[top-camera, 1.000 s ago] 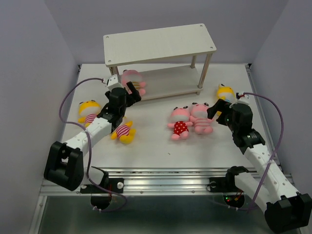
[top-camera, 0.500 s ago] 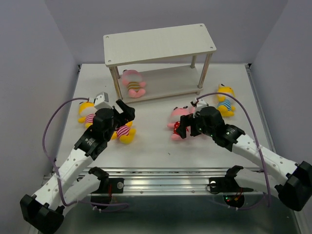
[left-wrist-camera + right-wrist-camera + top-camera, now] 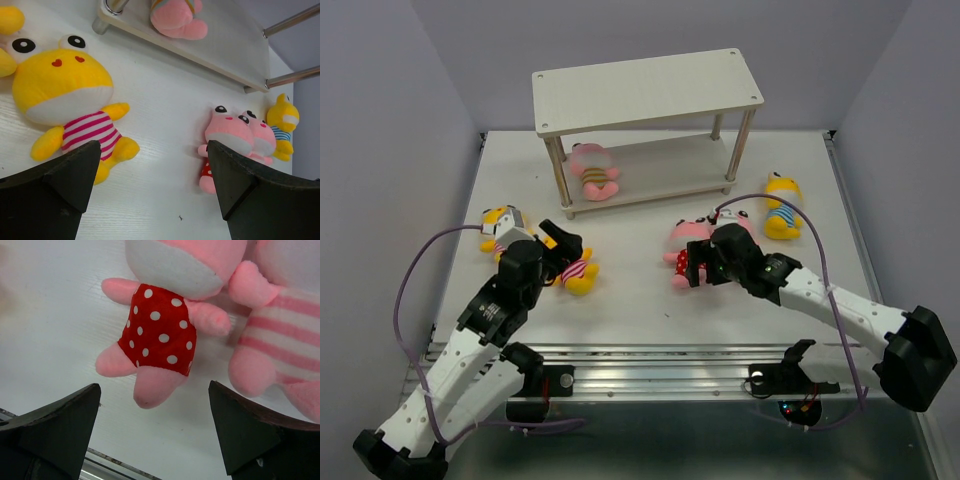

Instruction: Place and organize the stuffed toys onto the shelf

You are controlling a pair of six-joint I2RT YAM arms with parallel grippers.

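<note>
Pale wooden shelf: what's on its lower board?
One pink stuffed toy with a yellow-striped body lies near its left end. The top board covers the rear of the lower board, unseen here.

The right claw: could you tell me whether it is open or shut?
Open: the right claw has its fingers wide apart, with the red dotted toy lying beyond their tips, ungripped.

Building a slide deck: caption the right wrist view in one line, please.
Open right claw frames the red-dotted pink plush doll, a pink-striped doll beside it on the white table.
</note>
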